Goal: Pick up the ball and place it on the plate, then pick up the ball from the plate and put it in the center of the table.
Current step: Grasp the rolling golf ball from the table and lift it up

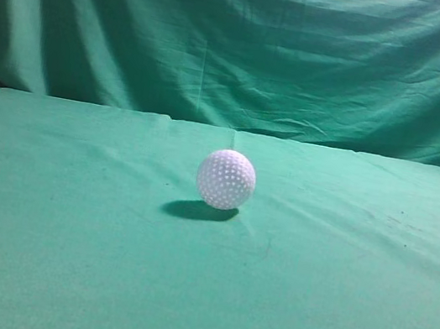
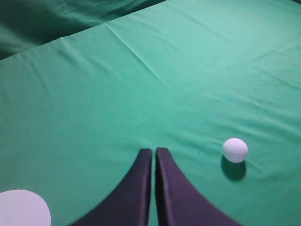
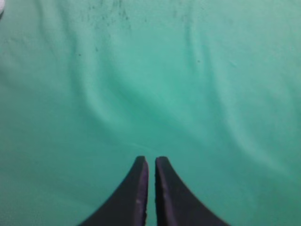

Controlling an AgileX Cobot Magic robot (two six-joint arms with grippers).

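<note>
Green table [image 1: 59, 255] bears ball [image 1: 226, 179].

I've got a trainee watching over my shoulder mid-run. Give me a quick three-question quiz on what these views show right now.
1. True or false: the ball rests on the table with no gripper touching it.
2. Multiple choice: in the left wrist view, the ball lies A) between the fingers, B) off to the right of the left gripper, C) on the plate.
3. Fill in: the fingertips of the right gripper are nearly ____.

Key:
1. True; it sits alone on the green cloth.
2. B; the white plate shows only at the lower left corner, without the ball on it.
3. Together; only a thin slit separates them, with nothing held.
</note>
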